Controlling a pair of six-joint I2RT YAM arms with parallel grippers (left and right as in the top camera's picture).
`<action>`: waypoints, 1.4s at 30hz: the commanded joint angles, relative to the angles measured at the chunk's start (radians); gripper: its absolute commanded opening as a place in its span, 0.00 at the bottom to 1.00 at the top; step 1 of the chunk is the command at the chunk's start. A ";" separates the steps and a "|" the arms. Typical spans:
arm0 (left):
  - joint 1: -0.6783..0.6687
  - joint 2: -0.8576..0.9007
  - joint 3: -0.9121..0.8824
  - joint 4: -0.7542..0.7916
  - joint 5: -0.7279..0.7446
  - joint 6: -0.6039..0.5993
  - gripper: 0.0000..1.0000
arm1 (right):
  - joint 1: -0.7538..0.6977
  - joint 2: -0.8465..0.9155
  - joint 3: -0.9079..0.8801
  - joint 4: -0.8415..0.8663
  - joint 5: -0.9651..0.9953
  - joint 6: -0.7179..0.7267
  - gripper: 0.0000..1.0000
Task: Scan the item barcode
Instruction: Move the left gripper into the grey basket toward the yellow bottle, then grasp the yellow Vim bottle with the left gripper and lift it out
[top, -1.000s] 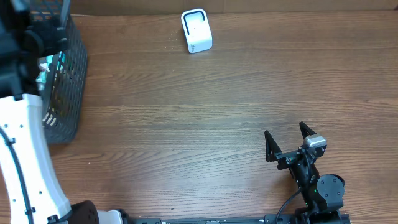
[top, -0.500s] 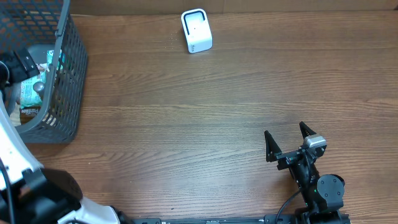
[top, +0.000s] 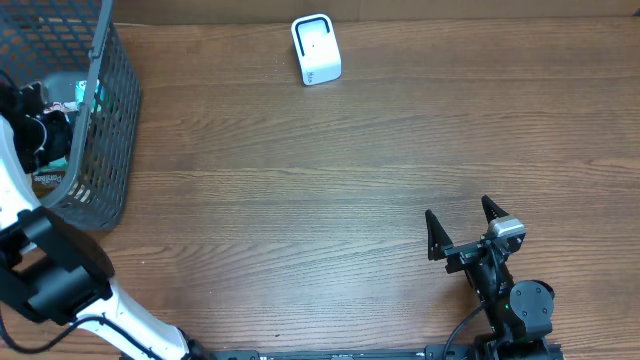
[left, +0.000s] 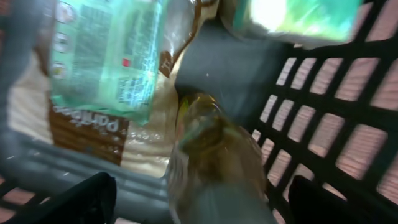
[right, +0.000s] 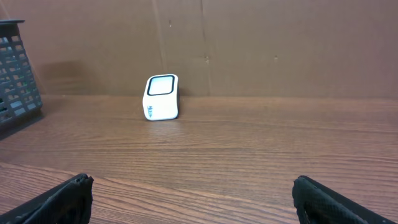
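Note:
A dark mesh basket (top: 112, 110) at the table's left edge holds the items. My left gripper (top: 42, 132) reaches down into it. In the left wrist view a blurred, amber-tinted bottle (left: 214, 149) lies between the jaws, with a gap on each side; my left gripper (left: 202, 200) is open around it. No barcode shows on it. The white scanner (top: 316, 50) stands at the table's far edge, and shows too in the right wrist view as the scanner (right: 161, 98). My right gripper (top: 462, 225) rests open near the front right, nothing between its fingers.
Beside the bottle lie a beige bag with a brown label (left: 106, 68) and a green packet (left: 298, 15). The basket's mesh wall (left: 323, 124) is close on the right of the left gripper. Bare wooden table (top: 330, 190) stretches between basket, scanner and right arm.
The left arm has swung over the basket and its gripper has dropped further in among the items. The right arm has not moved.

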 joint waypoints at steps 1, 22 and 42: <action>-0.007 0.052 0.015 -0.005 0.022 0.023 0.86 | 0.000 -0.002 -0.005 0.005 0.009 0.002 1.00; -0.007 0.082 0.105 -0.018 0.019 -0.021 0.34 | 0.000 -0.002 -0.005 0.005 0.009 0.002 1.00; -0.033 -0.177 0.671 -0.164 0.111 -0.327 0.21 | 0.000 -0.002 -0.005 0.005 0.009 0.002 1.00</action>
